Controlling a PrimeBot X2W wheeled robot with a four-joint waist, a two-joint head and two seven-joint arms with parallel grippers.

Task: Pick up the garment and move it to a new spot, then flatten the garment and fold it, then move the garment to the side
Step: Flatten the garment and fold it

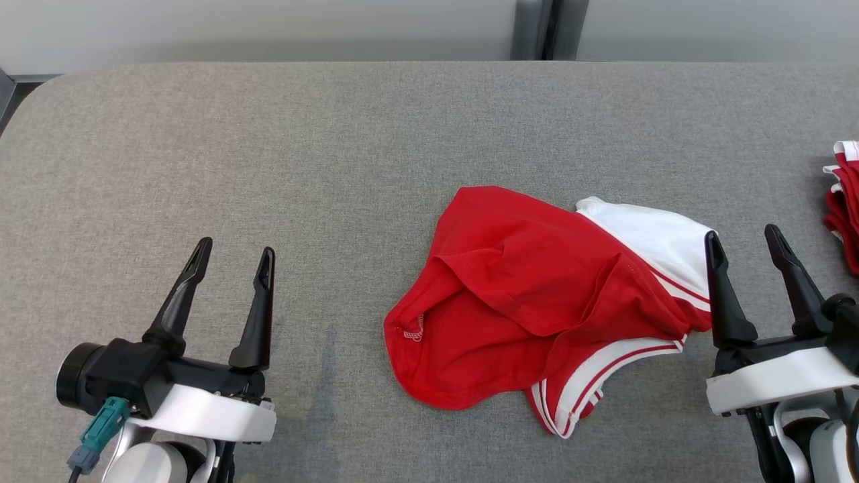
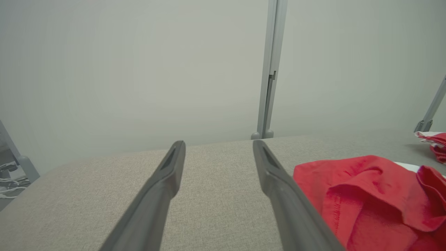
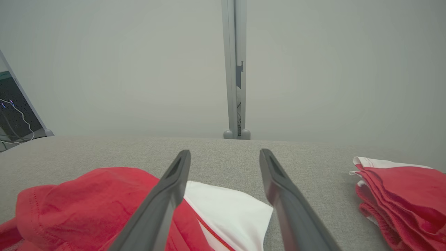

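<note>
Noted left pincer (image 1: 236, 247) low at left, fingers spread, grasping nothing. Noted right pincer (image 1: 741, 232) low at right, likewise released, just beside white edge of crumpled red-and-white garment (image 1: 523, 295). Found garment lying right of centre on grey tabletop (image 1: 268, 134). Recorded folded red-and-white pile (image 1: 847, 201) at far right edge, apart from garment.

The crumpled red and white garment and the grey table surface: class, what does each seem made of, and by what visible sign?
The crumpled red and white garment: soft matte knit cloth, perhaps cotton; it drapes in loose folds, with stitched hems. The grey table surface: matte woven fabric covering, seemingly; a flecked weave shows.
</note>
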